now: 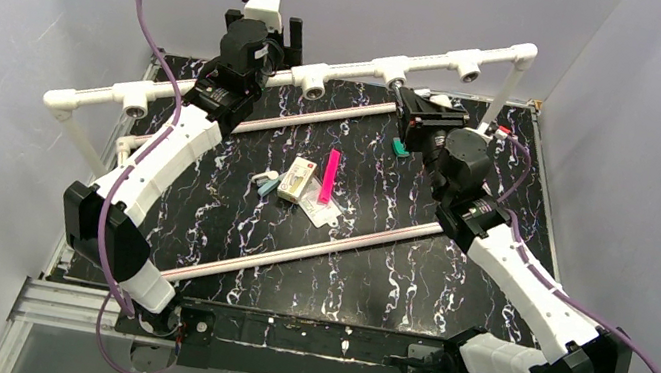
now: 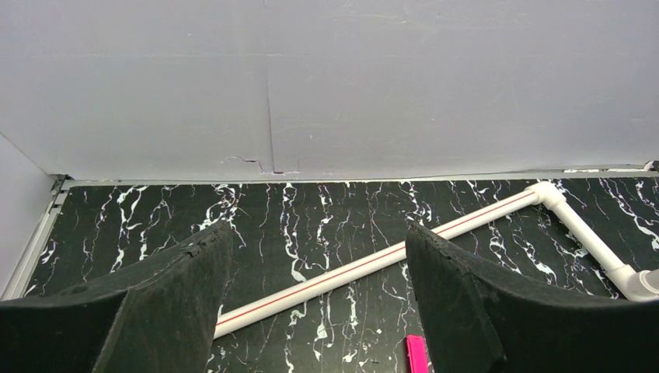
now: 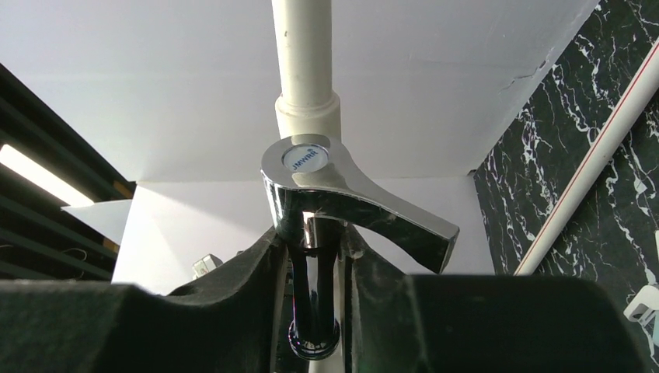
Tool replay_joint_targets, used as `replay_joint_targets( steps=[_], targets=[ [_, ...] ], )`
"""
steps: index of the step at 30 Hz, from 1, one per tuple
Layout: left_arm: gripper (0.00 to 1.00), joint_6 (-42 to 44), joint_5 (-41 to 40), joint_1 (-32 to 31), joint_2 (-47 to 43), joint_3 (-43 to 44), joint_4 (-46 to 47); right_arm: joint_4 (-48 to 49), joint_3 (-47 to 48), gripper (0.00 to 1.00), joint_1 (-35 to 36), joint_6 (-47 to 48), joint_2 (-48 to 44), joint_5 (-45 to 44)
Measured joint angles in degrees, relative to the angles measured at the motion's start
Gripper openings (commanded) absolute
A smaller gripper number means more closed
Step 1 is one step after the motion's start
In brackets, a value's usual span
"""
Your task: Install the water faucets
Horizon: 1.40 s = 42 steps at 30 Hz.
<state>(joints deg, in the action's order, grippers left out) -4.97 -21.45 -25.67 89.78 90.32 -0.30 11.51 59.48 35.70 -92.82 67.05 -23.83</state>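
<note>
**Right gripper is opening around the tap by the long white pipe**

You are holding the left gripper (image 1: 291,35) up near the far left corner of the black tabletop (image 1: 361,283), close to the long white pipe (image 1: 356,69). Its fingers (image 2: 179,295) are standing wide apart, and nothing is sitting between them. Through the gap, its wrist view is showing a thin pipe with a red line (image 2: 350,268) lying slantwise on the tabletop.

The long white pipe is running above the tabletop from the left edge to the far right corner. Round sockets (image 1: 312,89) are sticking out of it toward the near edge.

In the middle of the tabletop, a small box (image 1: 296,181), a pink stick (image 1: 329,176) and a clear bag (image 1: 322,211) are lying close together. A second thin pipe (image 1: 305,253) is lying slantwise between them and the near edge.

Toward the far right corner, you are reaching the right gripper (image 1: 413,102) up to the long white pipe. It is opening around the water faucet (image 3: 350,206) at its shiny neck, with both pads easing off. The handle is sticking out above the pads, and its round cap is sitting right in front of the pipe. You cannot tell if the two are touching. A small green piece (image 1: 399,147) is lying on the tabletop just beside this gripper.
</note>
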Motion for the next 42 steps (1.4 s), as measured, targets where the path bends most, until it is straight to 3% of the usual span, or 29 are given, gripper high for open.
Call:
replay_joint_targets(
  steps=[5,10,25,34,42],
  targets=[
    [0.79,0.02,0.09,0.00,0.00,0.00,0.02,-1.09,-0.09,0.58,0.33,1.70,-0.26,1.11],
    [0.79,0.02,0.09,0.00,0.00,0.00,0.00,-1.25,-1.05,0.67,0.59,4.26,-1.27,1.62],
    [0.79,-0.02,0.11,0.00,0.00,0.09,-0.17,-4.26,-1.22,0.72,0.59,15.13,-8.74,4.90],
    [0.79,-0.07,0.11,0.00,0.00,0.15,-0.35,-11.52,1.18,0.72,0.59,31.21,-11.72,5.09],
    [0.79,-0.09,0.11,0.00,0.00,0.15,-0.37,-11.37,3.23,0.73,0.59,56.13,-14.16,7.17]
  ],
)
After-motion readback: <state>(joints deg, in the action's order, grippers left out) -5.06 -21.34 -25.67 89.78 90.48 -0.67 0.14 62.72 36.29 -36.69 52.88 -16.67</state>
